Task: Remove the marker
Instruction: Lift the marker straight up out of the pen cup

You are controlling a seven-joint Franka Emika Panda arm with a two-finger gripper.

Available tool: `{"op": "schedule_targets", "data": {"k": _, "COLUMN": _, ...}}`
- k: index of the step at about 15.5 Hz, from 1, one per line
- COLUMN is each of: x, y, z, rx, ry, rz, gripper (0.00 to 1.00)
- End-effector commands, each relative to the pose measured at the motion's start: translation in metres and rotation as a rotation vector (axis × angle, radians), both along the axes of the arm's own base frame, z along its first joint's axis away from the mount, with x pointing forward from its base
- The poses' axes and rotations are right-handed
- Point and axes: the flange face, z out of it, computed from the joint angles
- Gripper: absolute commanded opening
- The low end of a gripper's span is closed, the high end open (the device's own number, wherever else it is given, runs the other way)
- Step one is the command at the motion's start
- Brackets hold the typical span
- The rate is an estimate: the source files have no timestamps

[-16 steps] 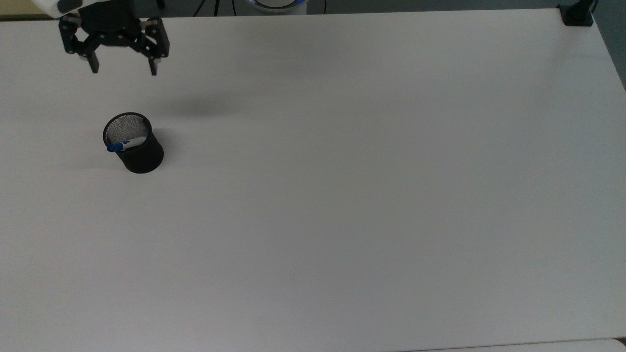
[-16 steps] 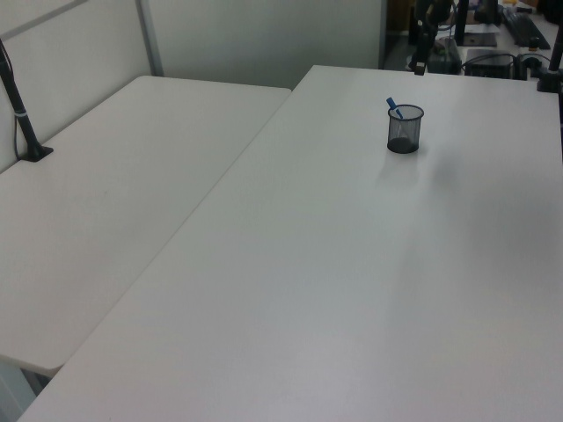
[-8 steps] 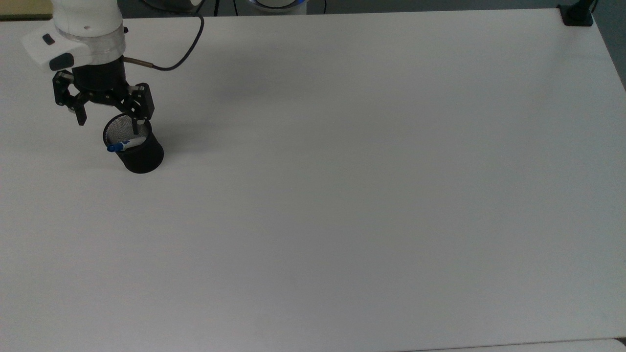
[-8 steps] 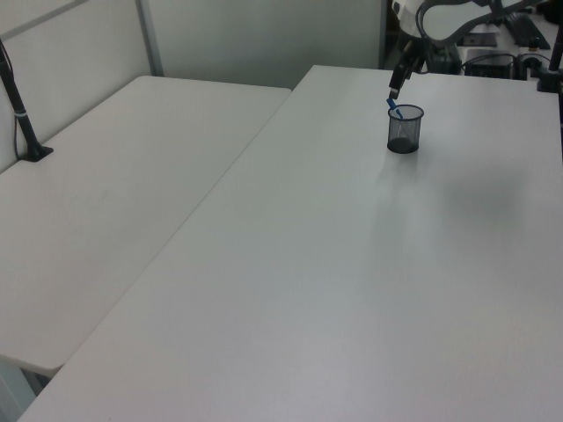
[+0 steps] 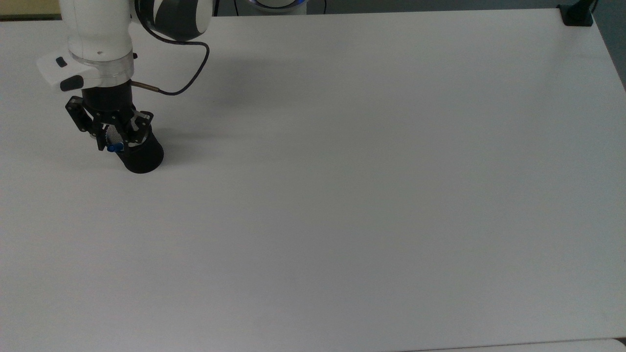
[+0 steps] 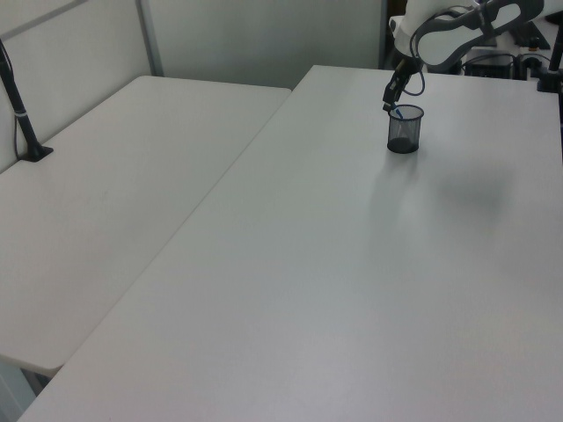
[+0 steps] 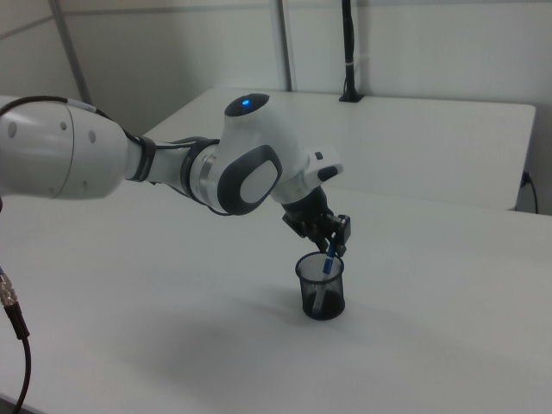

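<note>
While over cup (image 7: 320, 289) | tool (image 7: 330, 245) closing on marker (image 7: 327, 264) cap

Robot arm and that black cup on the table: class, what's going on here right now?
A white robot arm has brought its claw down to the rim of a black mesh cup standing on a white table. A marker with a blue cap leans inside the cup, its capped end sticking up above the rim, right at the claw. The marker is not out yet. The claw is still closing on it.
</note>
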Motion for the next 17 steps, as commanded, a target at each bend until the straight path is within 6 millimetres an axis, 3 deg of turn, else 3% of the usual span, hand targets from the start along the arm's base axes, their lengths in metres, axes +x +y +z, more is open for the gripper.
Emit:
{"op": "schedule_targets", "data": {"k": 1, "x": -0.003, "y": 0.000, "z": 0.005, "rx": 0.026, "ry": -0.037, "rz": -0.030, "gripper": 0.00}}
{"op": "schedule_targets", "data": {"k": 3, "x": -0.004, "y": -0.001, "z": 0.011, "rx": 0.046, "ry": -0.053, "rz": -0.044, "gripper": 0.00}}
{"op": "schedule_targets", "data": {"k": 5, "x": -0.008, "y": -0.005, "z": 0.031, "rx": 0.044, "ry": -0.076, "rz": -0.049, "gripper": 0.00}}
{"op": "schedule_targets", "data": {"k": 7, "x": -0.016, "y": -0.006, "z": 0.056, "rx": 0.050, "ry": -0.087, "rz": -0.054, "gripper": 0.00}}
{"op": "schedule_targets", "data": {"k": 10, "x": -0.027, "y": -0.001, "z": 0.117, "rx": 0.069, "ry": -0.073, "rz": -0.051, "gripper": 0.00}}
{"op": "schedule_targets", "data": {"k": 12, "x": -0.035, "y": 0.011, "z": 0.158, "rx": 0.083, "ry": -0.062, "rz": -0.039, "gripper": 0.00}}
{"op": "schedule_targets", "data": {"k": 14, "x": -0.041, "y": 0.026, "z": 0.186, "rx": 0.099, "ry": -0.030, "rz": -0.021, "gripper": 0.00}}
{"op": "schedule_targets", "data": {"k": 15, "x": -0.039, "y": 0.043, "z": 0.190, "rx": 0.111, "ry": -0.003, "rz": 0.001, "gripper": 0.00}}
{"op": "schedule_targets", "data": {"k": 17, "x": -0.032, "y": 0.083, "z": 0.180, "rx": 0.136, "ry": 0.068, "rz": 0.054, "gripper": 0.00}}
